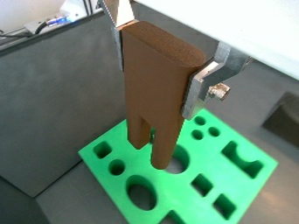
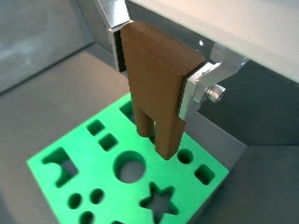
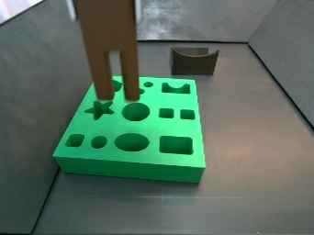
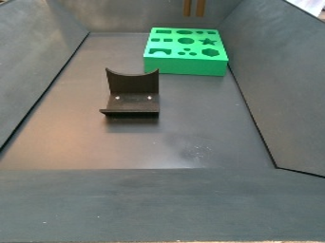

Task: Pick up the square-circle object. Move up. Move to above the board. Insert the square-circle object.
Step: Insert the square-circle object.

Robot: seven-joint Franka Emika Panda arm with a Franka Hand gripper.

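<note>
Both wrist views showed the gripper point(image 1: 163, 74) clamped on the square-circle object point(image 1: 158, 92), its silver fingers point(image 1: 208, 83) pressed flat against the two sides of the upper part of the brown block. The two legs pointed down at the board point(image 1: 251, 179), and the slot between them was plain to see. In a wrist view the leg tips hung over the green surface near a round hole; whether they touched the slab or stood just clear of it could not be told from there. In a wrist view point(image 2: 158, 92) the gripper point(image 2: 163, 70) and the star-shaped hole of the board point(image 2: 52, 179) appeared, a cut-out that the matching wrist picture did not show.

In a side view only the tips of the fingers were in frame; the square-circle object point(image 3: 108, 41) came down from the top edge, its legs in front of the far left part of the board point(image 3: 128, 165), beside the star hole. That view also showed a squat dark block point(image 3: 194, 60) with a curved notch on the floor behind the board.

In a side view the fixture point(image 4: 131, 95) stood at mid-floor, well apart from the board point(image 4: 191, 65) at the far end, with just the leg tips point(image 4: 195, 8) visible above it.
</note>
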